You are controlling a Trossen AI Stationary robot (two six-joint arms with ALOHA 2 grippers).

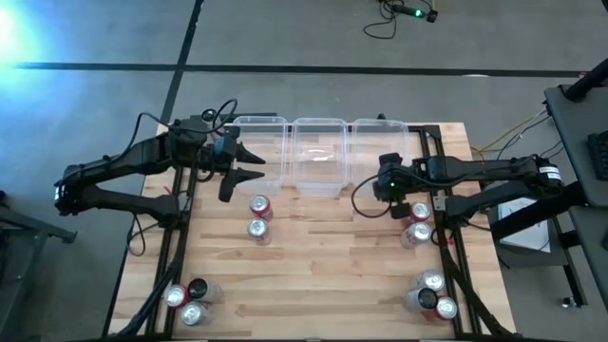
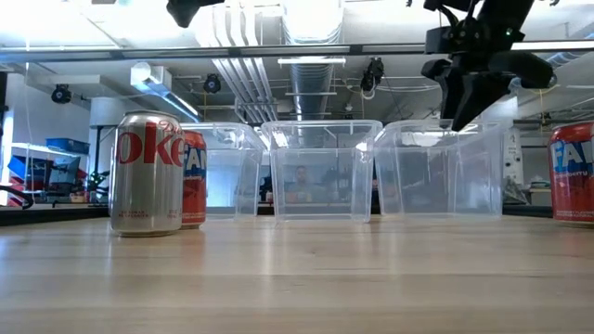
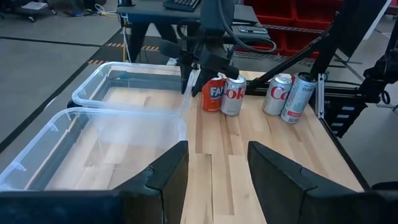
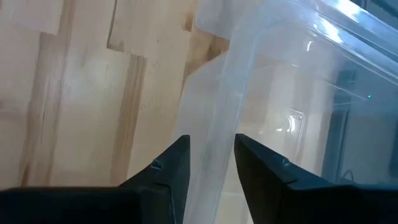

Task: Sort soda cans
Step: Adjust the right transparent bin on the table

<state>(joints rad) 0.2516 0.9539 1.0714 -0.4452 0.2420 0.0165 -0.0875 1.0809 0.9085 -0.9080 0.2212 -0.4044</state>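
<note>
High view, bins: three clear bins [image 1: 318, 157] in a row at the table's [image 1: 323, 275] far edge, all without cans.
High view, cans: a pair [image 1: 258, 218] just in front of the left bin; a pair [image 1: 416, 223] near the right bin; clusters at the near left corner [image 1: 188, 299] and near right corner [image 1: 432, 294].
High view, left gripper [image 1: 249, 163]: beside the left bin, jaws wide, holding nothing.
High view, right gripper [image 1: 388, 180]: at the right bin's front, carrying nothing.
Low view: silver can [image 2: 147, 174] with red can [image 2: 193, 179] touching behind it, left of the bins; another red can [image 2: 573, 173] to their right. Right gripper [image 2: 469, 97] hangs over the right bin's rim.
Left wrist view: fingers [image 3: 168, 174] well apart, wood between them; two bins alongside; four cans [image 3: 249, 93] beyond.
Right wrist view: fingers [image 4: 171, 165] narrowly parted, straddling the bin wall [image 4: 214, 143].
Risk: closing or moving sideways here would likely grip or drag the light bin, shoving the row and nearby cans. Cans standing in touching pairs may topple or roll when one is picked.
</note>
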